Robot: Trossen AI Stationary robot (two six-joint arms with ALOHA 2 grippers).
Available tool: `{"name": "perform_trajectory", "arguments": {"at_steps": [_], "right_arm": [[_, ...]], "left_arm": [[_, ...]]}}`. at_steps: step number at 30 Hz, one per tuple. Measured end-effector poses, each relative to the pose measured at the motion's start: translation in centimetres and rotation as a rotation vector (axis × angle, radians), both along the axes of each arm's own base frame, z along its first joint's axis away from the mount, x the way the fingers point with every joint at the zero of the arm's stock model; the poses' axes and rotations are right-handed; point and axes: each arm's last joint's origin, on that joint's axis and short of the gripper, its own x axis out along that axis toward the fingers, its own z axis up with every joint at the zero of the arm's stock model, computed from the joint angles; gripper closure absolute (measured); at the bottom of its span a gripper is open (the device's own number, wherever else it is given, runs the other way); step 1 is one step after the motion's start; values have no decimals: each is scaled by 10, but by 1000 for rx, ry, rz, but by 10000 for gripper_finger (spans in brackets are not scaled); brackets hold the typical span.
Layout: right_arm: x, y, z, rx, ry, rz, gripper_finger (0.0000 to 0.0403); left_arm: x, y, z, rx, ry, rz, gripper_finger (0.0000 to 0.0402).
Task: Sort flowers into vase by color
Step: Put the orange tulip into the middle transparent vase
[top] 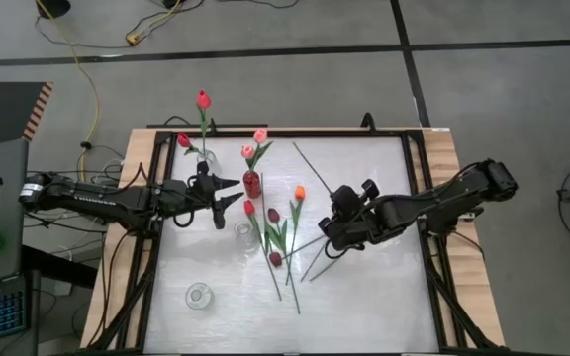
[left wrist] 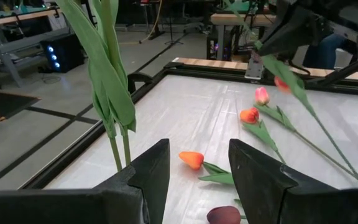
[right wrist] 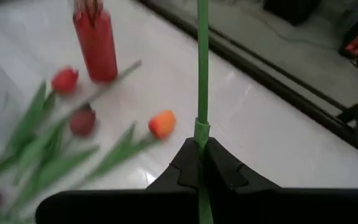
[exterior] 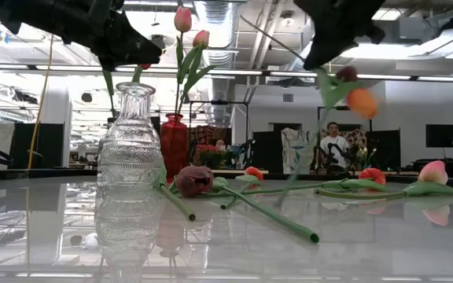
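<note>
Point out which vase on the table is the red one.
The red vase stands beyond the table's middle with two pink tulips in it; the other vases, such as the empty one at the near edge, are clear glass.

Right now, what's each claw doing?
Right gripper shut on a flower stem. Left gripper open, empty, beside the red vase. Nothing blocking.
</note>
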Motion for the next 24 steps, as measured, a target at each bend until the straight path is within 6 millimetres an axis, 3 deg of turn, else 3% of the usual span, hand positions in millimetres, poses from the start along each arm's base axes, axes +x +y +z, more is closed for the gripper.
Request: {"name": "perform_trajectory", "arguments": {"at_steps": [10,16,24], "right_arm": [[5,-4,-21,-143,-273,-177,368],[3,-17,-19,-272,-428,-339,368],[3,-22,-16,-525,-137,-278,367]], "left_arm": [[0,0,0,5,2,-1,248],[0,0,0,5,2,-1,248],[0,0,0,6,3,-2,248]]}}
